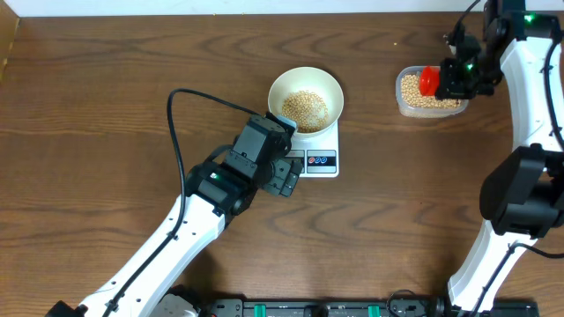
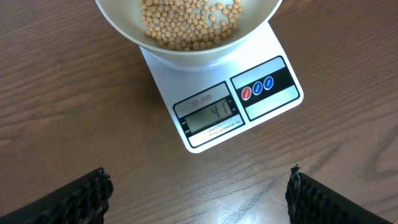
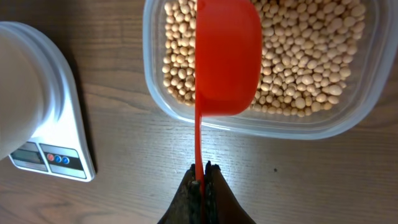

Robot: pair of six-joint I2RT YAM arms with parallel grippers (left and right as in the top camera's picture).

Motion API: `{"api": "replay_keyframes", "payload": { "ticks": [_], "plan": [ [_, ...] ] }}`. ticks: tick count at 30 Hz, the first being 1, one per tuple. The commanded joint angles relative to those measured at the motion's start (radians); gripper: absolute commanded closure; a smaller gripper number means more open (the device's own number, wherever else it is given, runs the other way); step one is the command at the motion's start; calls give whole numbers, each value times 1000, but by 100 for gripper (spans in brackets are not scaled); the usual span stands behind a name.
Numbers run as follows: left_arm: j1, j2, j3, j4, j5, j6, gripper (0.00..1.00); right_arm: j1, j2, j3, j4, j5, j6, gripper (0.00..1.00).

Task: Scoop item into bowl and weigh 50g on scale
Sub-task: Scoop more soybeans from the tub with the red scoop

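The left hand, jaws apart, hovers before the scale carrying the bowl of beans; the right hand is clamped on the red scoop above the tub.

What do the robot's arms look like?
Both arms have white tube-like segments with chunky black joints. The left arm carries a looping black cable and a small green light; the right arm shows green lights too. The fingers are black and ribbed.

L gripper jaws wide apart; R gripper clamped on red scoop.
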Motion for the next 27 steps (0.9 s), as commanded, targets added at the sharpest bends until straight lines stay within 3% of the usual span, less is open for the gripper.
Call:
{"api": "replay_keyframes", "payload": {
  "ticks": [1, 27],
  "plan": [
    [3, -8, -2, 1, 9, 13, 8, -3, -17, -34, 19, 4, -19, 99],
    [3, -8, -2, 1, 9, 13, 8, 8, -17, -225, 188, -102, -1, 99]
  ]
}}
